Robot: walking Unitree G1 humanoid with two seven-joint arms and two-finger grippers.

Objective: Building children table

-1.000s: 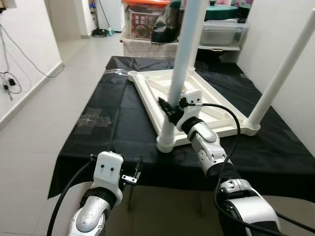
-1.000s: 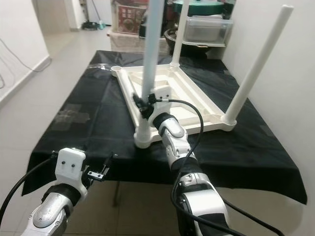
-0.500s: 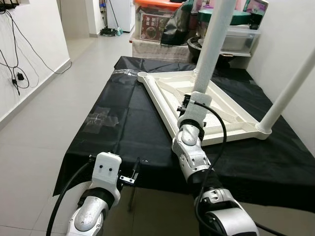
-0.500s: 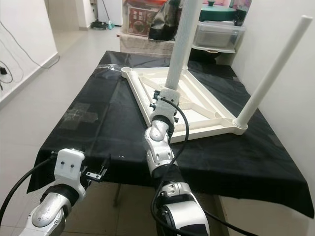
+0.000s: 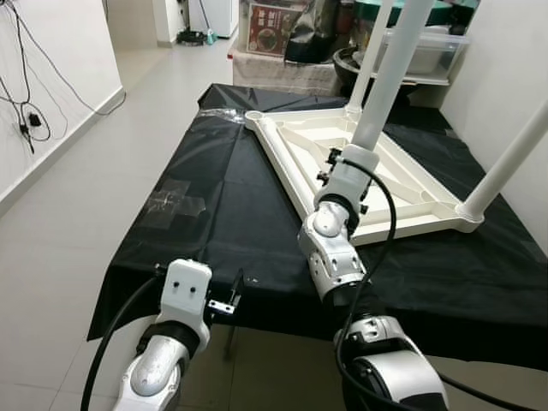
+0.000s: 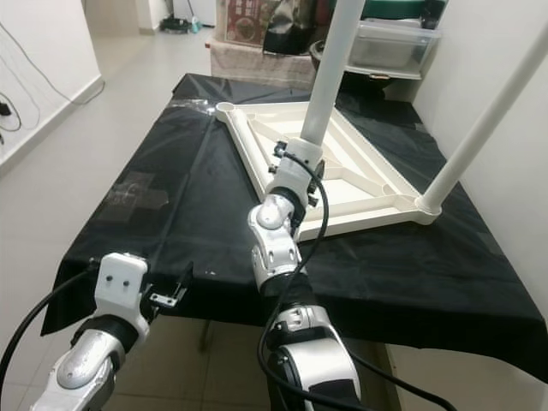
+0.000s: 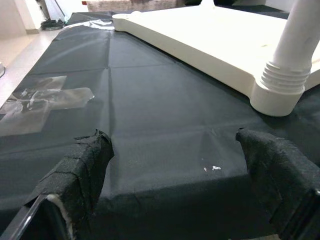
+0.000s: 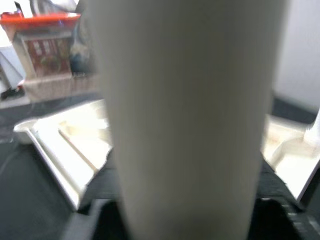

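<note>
The right gripper (image 5: 347, 163), jaws mostly hidden, clamps the near white table leg (image 5: 387, 81), cut off above, on the upturned tabletop (image 5: 291, 141); left gripper (image 7: 180, 165) spread.

A black cloth (image 5: 214, 214) covered the work surface, with crinkled clear tape (image 5: 175, 199) stuck on it toward the robot's left. Beyond its far end stood a clear storage box (image 5: 419, 56) on a shelf and a printed red carton (image 5: 270, 19). Black cables (image 5: 30, 120) hung on the left wall above the pale tiled floor (image 5: 103, 163); something dark lay at the far doorway, perhaps a mop head (image 5: 190, 37).
</note>
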